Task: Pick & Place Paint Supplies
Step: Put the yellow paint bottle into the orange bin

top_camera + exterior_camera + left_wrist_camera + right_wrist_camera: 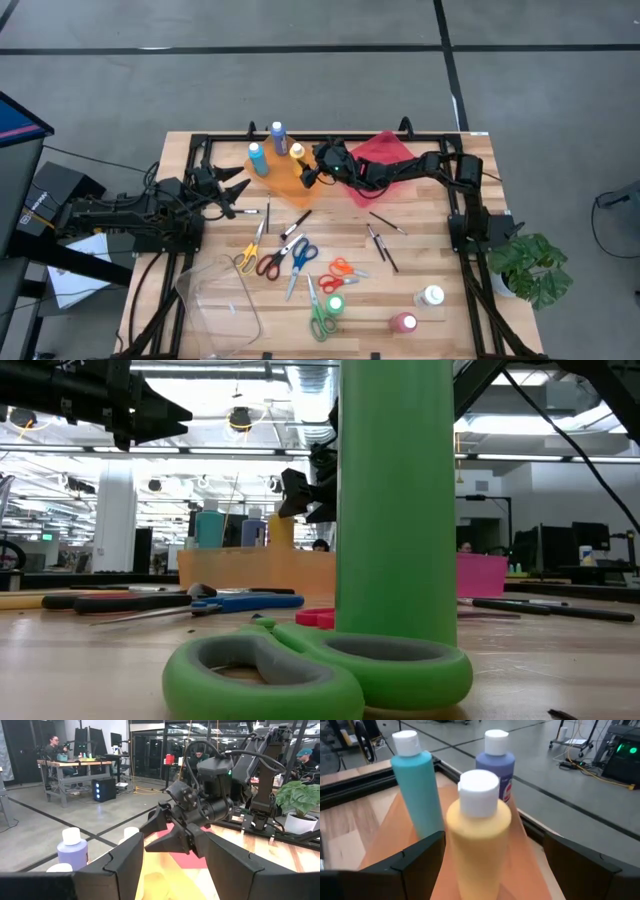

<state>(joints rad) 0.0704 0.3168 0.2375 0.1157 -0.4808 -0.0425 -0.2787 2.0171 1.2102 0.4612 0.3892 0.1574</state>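
With its fingers spread wide on either side of the yellow bottle [477, 827], the right tool [308, 172] stands released at the orange tray [285, 180] near the far edge of the desk [420, 255]; whether it has just set the bottle down or is about to take it cannot be told. Two more bottles, a teal bottle [417, 785] and a purple bottle [496, 762], stand just behind the yellow one in the same tray, so a sideways sweep of either finger could knock them over. The left tool [235, 192] waits with fingers parted, holding nothing, near the tray's other side; if both arms advance together they may collide over the tray. Scissors [298, 255] and brushes [385, 245] lie scattered mid-desk, and a green bottle [333, 303], a white bottle [432, 296] and a pink bottle [404, 322] stand near the front edge. From desk level the green bottle blocks only a strip of the scene. The yellow bottle's base is cut off in the right wrist view, so its seating in the tray is probably flat but unconfirmed.
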